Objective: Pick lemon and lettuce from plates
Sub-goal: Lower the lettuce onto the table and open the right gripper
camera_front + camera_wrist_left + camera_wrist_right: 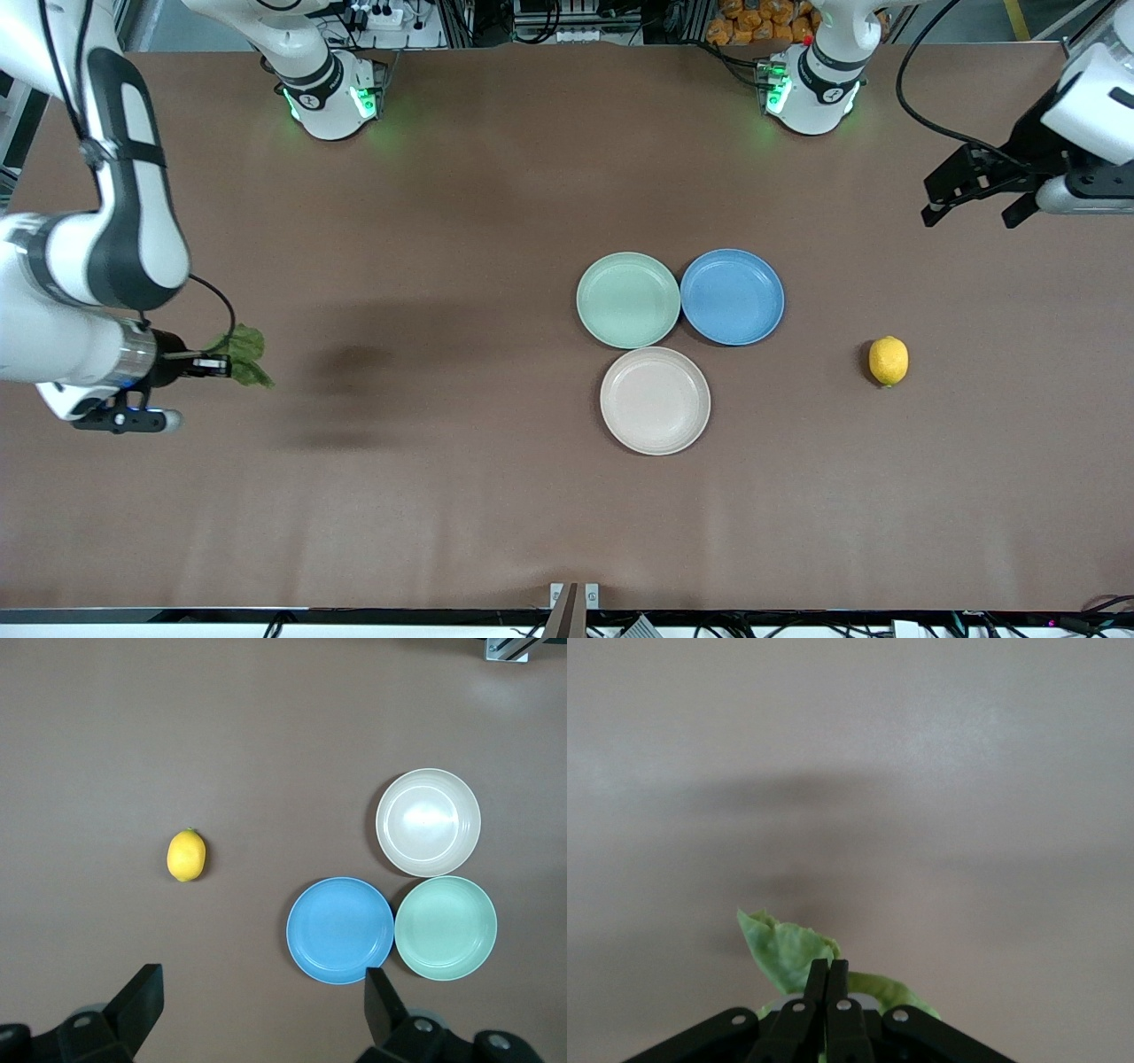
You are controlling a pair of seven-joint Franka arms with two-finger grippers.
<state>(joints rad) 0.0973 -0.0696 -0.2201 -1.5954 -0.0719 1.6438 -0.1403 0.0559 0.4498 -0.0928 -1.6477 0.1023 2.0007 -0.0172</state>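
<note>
The yellow lemon (pixel 889 361) lies on the bare table toward the left arm's end, apart from the plates; it also shows in the left wrist view (pixel 186 855). My left gripper (pixel 969 213) is open and empty, high over the table at that end (pixel 263 1001). My right gripper (pixel 221 363) is shut on the green lettuce (pixel 243 353) and holds it over the table at the right arm's end; the leaf sticks out past the closed fingers (pixel 827 970) in the right wrist view (pixel 780 943). The mint plate (pixel 628 299) and the cream plate (pixel 655 400) hold nothing.
A blue plate (pixel 732 296), also holding nothing, touches the mint plate on the side toward the left arm's end. The three plates cluster mid-table (pixel 428 822) (pixel 446 927) (pixel 340 930). The arm bases (pixel 328 97) (pixel 811 89) stand at the table's edge farthest from the front camera.
</note>
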